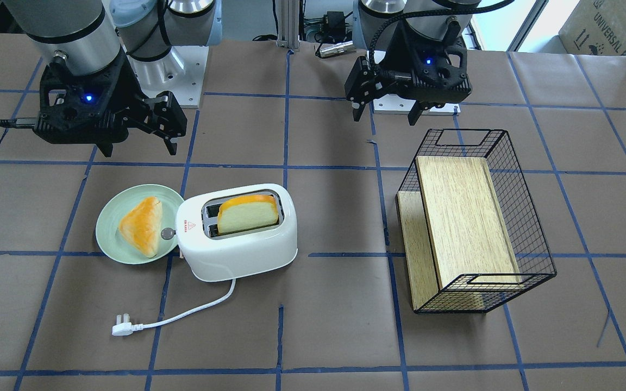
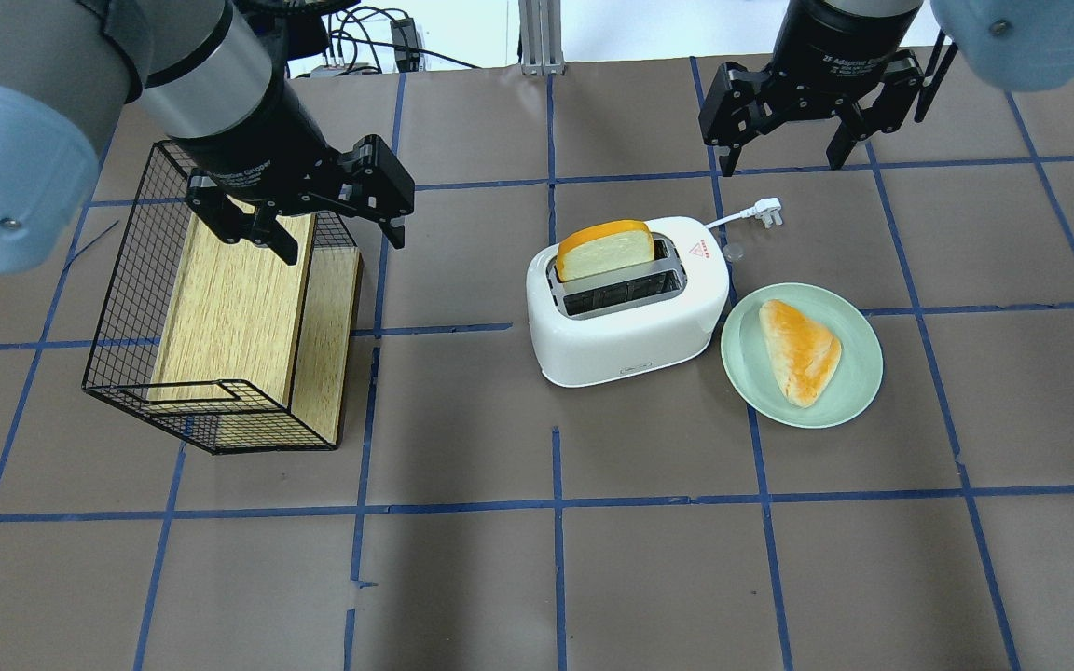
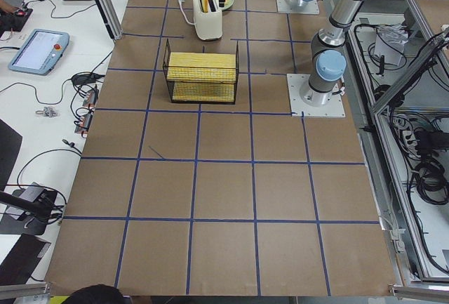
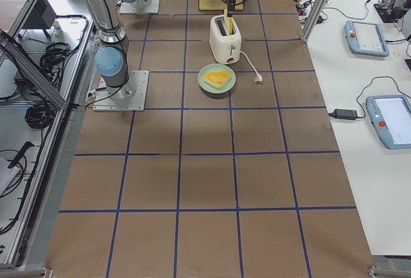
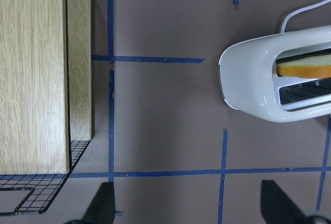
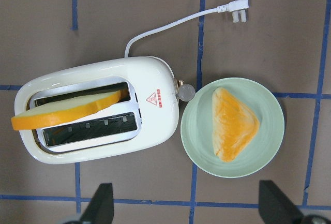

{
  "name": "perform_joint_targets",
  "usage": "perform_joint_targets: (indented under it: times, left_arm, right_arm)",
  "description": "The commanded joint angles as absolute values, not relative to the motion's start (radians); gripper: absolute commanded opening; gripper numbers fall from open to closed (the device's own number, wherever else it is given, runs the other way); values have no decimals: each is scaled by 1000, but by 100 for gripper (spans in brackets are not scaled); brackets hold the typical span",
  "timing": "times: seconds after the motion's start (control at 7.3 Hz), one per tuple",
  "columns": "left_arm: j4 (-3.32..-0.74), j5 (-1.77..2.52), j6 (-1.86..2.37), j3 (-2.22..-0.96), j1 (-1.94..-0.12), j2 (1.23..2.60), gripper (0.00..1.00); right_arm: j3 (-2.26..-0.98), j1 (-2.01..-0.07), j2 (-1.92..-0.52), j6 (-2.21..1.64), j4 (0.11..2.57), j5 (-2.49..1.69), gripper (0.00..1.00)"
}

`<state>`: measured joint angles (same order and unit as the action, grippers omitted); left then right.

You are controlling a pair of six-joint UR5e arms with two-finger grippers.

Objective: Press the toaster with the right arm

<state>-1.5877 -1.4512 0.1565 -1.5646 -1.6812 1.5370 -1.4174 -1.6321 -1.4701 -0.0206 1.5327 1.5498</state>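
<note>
The white toaster (image 1: 242,247) stands mid-table with a slice of bread (image 1: 248,214) sticking up from one slot; its other slot is empty. Its silver knob (image 1: 168,234) and red triangle label face the plate. Its cord and plug (image 1: 121,328) lie loose on the table. My right gripper (image 1: 140,147) is open and empty, hovering above the table behind the plate and toaster, apart from both. The right wrist view looks straight down on the toaster (image 6: 103,110). My left gripper (image 1: 386,118) is open and empty, above the table behind the gap between the wire basket and toaster.
A pale green plate (image 1: 109,217) with a triangular pastry (image 1: 142,225) touches the toaster's knob end. A black wire basket (image 1: 530,239) holding wooden boards lies on its side on the left arm's side. Blue tape lines cross the brown table.
</note>
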Motion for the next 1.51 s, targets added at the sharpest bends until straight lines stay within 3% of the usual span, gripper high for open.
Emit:
perform_joint_targets:
  times: [0.0, 1.37]
  left_arm:
    - [-1588, -1451, 156, -1565, -1681, 1537, 100]
    - [-1588, -1451, 156, -1565, -1681, 1537, 100]
  right_arm:
    - [-1417, -1628, -1477, -20, 1525, 1551, 100]
    - [-1434, -1634, -1477, -20, 1506, 1552, 100]
